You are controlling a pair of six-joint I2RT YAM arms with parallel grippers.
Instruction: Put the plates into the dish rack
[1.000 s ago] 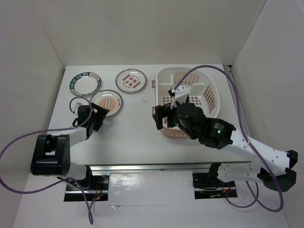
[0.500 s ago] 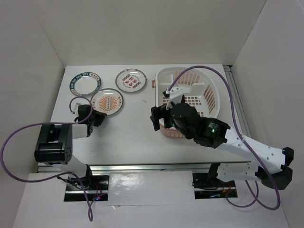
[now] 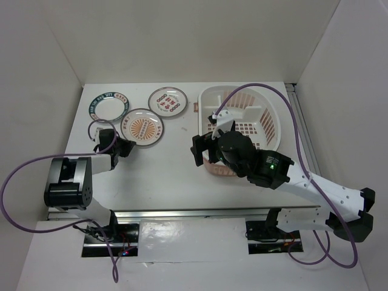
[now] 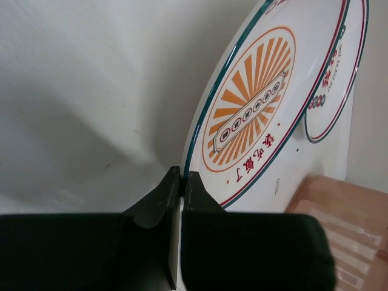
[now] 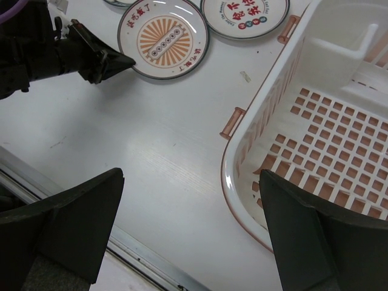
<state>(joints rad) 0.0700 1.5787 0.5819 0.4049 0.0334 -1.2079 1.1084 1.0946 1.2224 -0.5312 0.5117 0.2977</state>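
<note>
The plate with the orange sunburst (image 3: 143,127) (image 4: 254,115) (image 5: 163,39) lies left of centre. My left gripper (image 3: 126,146) (image 4: 182,177) (image 5: 123,60) is shut on its near-left rim. The red-motif plate (image 3: 168,101) (image 4: 339,73) (image 5: 245,12) lies behind it, and the green-rimmed plate (image 3: 108,107) is at the far left. The dish rack (image 3: 204,104) (image 5: 241,154) stands on the right with no plate in it. My right gripper (image 3: 202,151) (image 5: 191,176) hangs open over the table, beside the rack's near-left rim, with nothing between its fingers.
White walls close in the table on the left, back and right. A metal rail (image 3: 200,212) (image 5: 73,200) runs along the front edge. Purple cables loop by the left wrist (image 3: 97,128) and arch over the rack (image 3: 285,97).
My left gripper has gone from open to shut on the sunburst plate's rim, and the plate has shifted a little to the right. The right arm moved slightly left, then held still.
</note>
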